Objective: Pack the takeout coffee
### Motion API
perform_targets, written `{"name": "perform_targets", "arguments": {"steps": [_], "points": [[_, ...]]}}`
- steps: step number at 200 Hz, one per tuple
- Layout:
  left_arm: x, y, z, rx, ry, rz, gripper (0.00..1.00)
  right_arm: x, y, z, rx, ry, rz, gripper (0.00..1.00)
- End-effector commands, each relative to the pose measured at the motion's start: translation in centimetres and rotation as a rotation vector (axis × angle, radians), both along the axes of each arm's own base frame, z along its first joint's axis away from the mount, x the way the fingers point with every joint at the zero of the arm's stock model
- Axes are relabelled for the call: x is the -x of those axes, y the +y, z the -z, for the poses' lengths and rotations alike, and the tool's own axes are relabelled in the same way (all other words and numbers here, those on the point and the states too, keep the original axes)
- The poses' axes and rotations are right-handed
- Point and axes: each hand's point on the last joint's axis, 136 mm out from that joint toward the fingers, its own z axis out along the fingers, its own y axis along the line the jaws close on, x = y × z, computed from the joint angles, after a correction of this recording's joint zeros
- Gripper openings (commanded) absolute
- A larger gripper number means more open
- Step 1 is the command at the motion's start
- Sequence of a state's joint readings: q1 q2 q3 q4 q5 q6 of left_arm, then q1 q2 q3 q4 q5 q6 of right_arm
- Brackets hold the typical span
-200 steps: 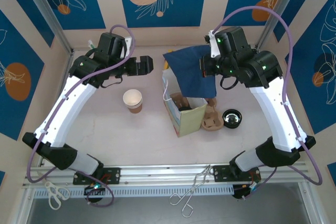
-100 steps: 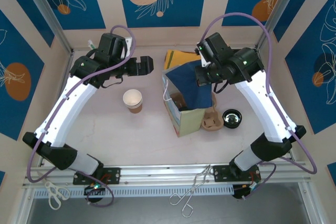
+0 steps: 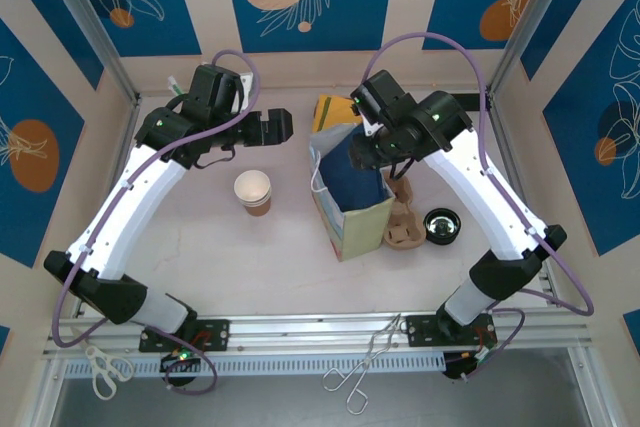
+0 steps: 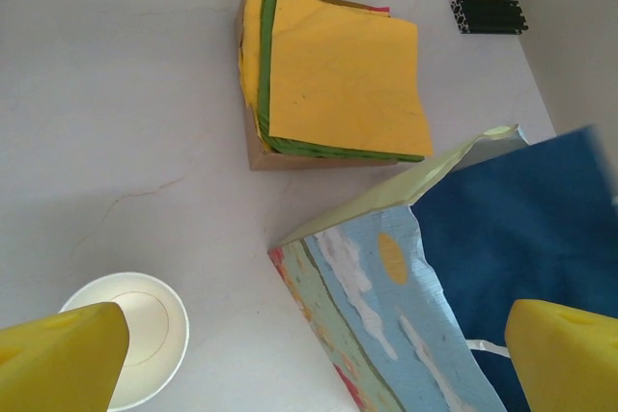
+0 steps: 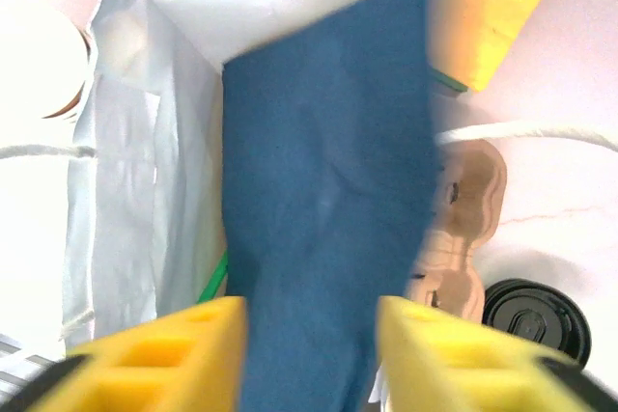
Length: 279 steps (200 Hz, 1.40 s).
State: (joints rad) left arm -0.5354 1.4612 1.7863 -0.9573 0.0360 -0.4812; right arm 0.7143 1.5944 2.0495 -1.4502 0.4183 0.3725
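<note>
The lidded takeout coffee is hidden from me. A paper gift bag (image 3: 356,224) with a sky print (image 4: 386,315) stands mid-table. A dark blue napkin (image 3: 355,182) hangs into its mouth. My right gripper (image 3: 370,152) hovers over the bag, its yellow fingers apart, and the blurred blue napkin (image 5: 328,200) drops between them (image 5: 309,354) into the white bag interior. My left gripper (image 3: 285,125) is open and holds nothing (image 4: 314,364), up left of the bag. A lidless brown cup (image 3: 253,191) with a white inside (image 4: 126,335) stands left of the bag.
A stack of yellow and green napkins (image 3: 332,110) (image 4: 338,74) lies behind the bag. Right of the bag are a cardboard cup carrier (image 3: 402,222) (image 5: 463,229) and a loose black lid (image 3: 442,225) (image 5: 536,320). Tongs (image 3: 365,362) and scissors (image 3: 102,367) rest by the front rail.
My right arm swung left and down with the blue napkin, from spread above the bag to hanging into its mouth, and the fingers now stand apart. The left arm has not moved.
</note>
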Motion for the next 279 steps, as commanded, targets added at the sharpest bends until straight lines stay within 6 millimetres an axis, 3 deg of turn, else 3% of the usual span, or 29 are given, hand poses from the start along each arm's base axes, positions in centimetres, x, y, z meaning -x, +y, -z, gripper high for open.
{"name": "perform_targets", "arguments": {"steps": [1,55,91,113,135,169,200,248,279], "points": [[0.5,0.1,-0.7,0.003,-0.029,0.003,1.0,-0.1,0.4,-1.5,-0.036,-0.041,-0.011,0.49],[0.3,0.2,-0.6,-0.006,-0.032,0.0,1.0,-0.7,-0.7,-3.2,-0.043,-0.113,0.014,0.56],[0.1,0.8,-0.2,-0.042,-0.037,-0.019,1.0,-1.6,-3.0,-5.1,-0.066,-0.199,0.093,0.78],[-0.1,1.3,-0.2,-0.064,-0.05,-0.033,1.0,-2.4,-5.2,-7.2,-0.135,-0.268,0.17,0.89],[-0.3,1.8,0.0,-0.088,-0.055,-0.05,1.0,-3.0,-7.6,-8.8,-0.231,-0.314,0.245,0.93],[-1.0,3.6,0.7,-0.135,-0.056,-0.113,1.0,-4.4,-13.4,-8.5,-0.287,-0.376,0.443,0.99],[-2.2,6.7,2.6,-0.195,-0.028,-0.202,1.0,-5.6,-18.5,-5.0,-0.321,-0.361,0.608,0.99],[-4.1,14.6,7.4,-0.323,-0.043,-0.378,1.0,-7.2,-24.6,5.7,-0.316,-0.282,0.821,0.99],[-4.3,20.6,12.1,-0.42,-0.093,-0.54,1.0,-8.2,-25.2,11.8,-0.265,-0.311,0.773,0.99]]}}
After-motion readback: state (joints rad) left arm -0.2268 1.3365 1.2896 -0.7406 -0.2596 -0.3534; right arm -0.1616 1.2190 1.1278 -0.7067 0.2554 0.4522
